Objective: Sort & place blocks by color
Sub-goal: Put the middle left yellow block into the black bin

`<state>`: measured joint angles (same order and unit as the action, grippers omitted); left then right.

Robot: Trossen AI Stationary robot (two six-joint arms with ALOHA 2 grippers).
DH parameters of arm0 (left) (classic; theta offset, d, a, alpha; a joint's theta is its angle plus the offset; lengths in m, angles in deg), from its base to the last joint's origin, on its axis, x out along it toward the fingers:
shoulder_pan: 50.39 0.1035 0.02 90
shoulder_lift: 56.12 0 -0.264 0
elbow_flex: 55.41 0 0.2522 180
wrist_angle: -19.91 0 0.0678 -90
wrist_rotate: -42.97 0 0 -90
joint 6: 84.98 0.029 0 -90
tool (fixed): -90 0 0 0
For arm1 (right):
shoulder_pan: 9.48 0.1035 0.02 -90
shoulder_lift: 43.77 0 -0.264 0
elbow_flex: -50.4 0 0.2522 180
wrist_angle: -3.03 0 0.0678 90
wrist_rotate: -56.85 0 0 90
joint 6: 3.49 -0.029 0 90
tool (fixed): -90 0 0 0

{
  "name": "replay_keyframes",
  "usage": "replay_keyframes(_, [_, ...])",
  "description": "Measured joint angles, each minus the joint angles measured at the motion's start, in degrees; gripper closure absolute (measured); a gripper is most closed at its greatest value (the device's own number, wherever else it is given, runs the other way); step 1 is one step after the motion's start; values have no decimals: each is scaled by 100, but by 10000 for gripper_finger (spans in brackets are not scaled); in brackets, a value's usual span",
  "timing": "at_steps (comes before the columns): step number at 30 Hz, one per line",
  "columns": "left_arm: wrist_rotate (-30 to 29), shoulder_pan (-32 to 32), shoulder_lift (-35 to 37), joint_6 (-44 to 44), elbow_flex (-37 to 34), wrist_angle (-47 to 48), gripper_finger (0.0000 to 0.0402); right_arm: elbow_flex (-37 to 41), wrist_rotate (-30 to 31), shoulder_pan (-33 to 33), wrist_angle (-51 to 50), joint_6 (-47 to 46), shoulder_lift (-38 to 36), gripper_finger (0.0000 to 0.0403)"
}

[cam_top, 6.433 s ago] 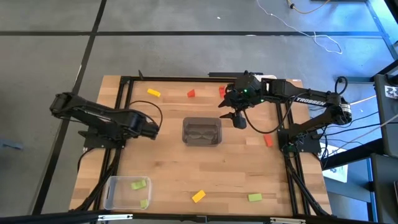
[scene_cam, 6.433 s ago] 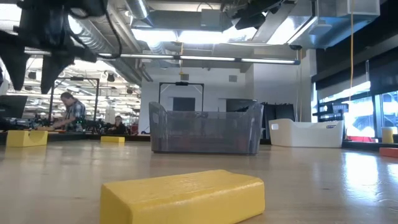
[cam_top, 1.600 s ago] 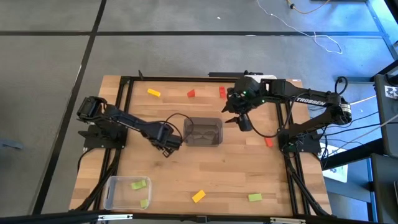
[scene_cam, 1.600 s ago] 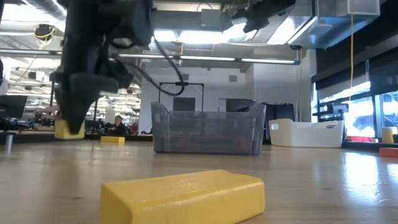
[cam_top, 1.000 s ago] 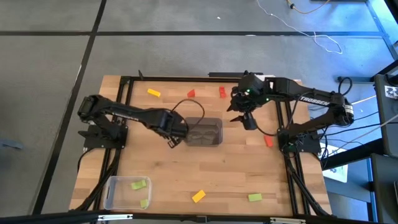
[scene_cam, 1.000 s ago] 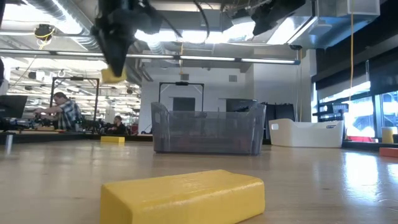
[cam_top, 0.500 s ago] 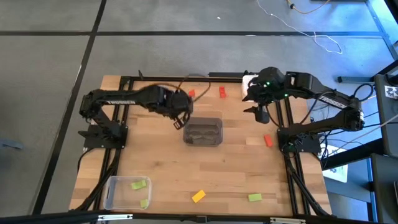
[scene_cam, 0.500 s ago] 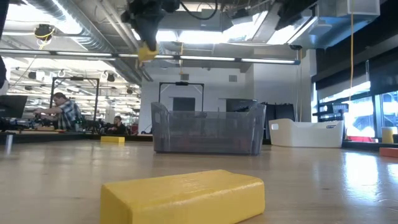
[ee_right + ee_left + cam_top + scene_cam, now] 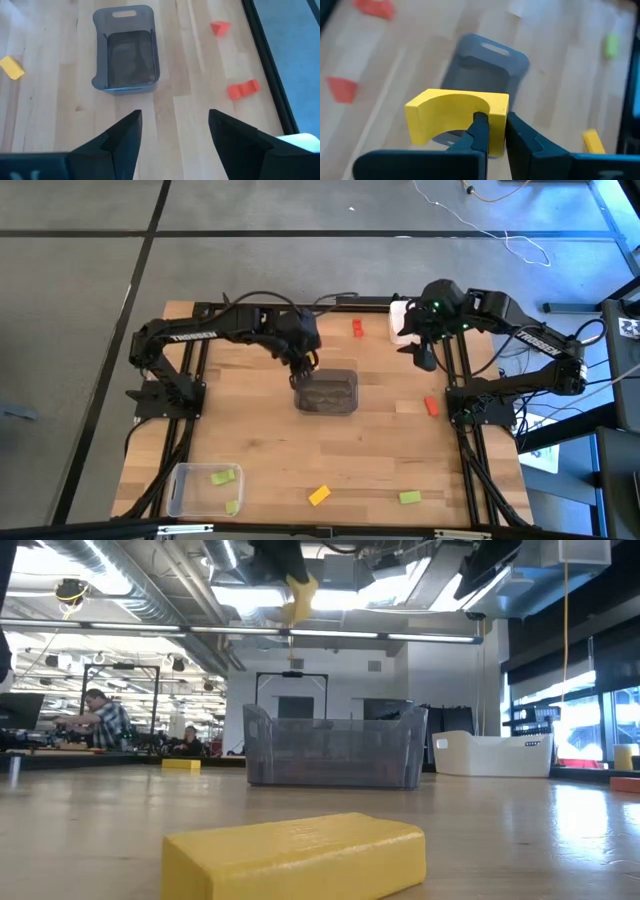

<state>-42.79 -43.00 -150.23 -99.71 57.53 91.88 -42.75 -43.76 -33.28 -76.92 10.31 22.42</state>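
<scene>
My left gripper (image 9: 303,373) hangs above the far left edge of the grey bin (image 9: 326,393), shut on a yellow arch-shaped block (image 9: 455,115). The low view shows this block (image 9: 298,595) high above the bin (image 9: 330,748). My right gripper (image 9: 425,358) is open and empty near the table's far right, beside a white bin (image 9: 403,323). Loose on the wood lie three red blocks (image 9: 357,328) (image 9: 431,406), a yellow block (image 9: 318,495) and a green one (image 9: 410,497). The arm hides part of the far left. My left gripper pinches one end of the yellow arch (image 9: 498,107) between its two fingers (image 9: 481,131), coming from above and pointing down. The rest of the arch juts out to one side of the fingers. The block is lifted clear, tilted in the low view, over the grey bin.
A clear bin (image 9: 185,495) at the near left corner holds two green blocks (image 9: 222,476). A black frame (image 9: 200,315) runs along the table's edges. Another small yellow block (image 9: 180,765) lies far off at the left. Bare wood lies between the grey bin and the near edge.
My left gripper has risen with the yellow block and gone from the grey bin's left side toward the far edge, then right, ending above the bin's far left edge. My right gripper has drawn back toward the table's far right corner, still open.
</scene>
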Motion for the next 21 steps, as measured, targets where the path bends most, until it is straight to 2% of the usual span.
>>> replay_keyframes(4, [394,-78,0,461,-76,-11,373,0,0,-43,3,7,0,173])
replay_keyframes(7, [389,-174,-101,569,-234,-7,373,0,-52,-43,6,18,0,173])
replay_keyframes(14, [388,-486,-671,920,-730,-232,373,0,-844,-41,87,145,2,173])
replay_keyframes(21, [186,-575,-1426,1080,-926,-532,373,0,-898,-41,240,145,2,173])
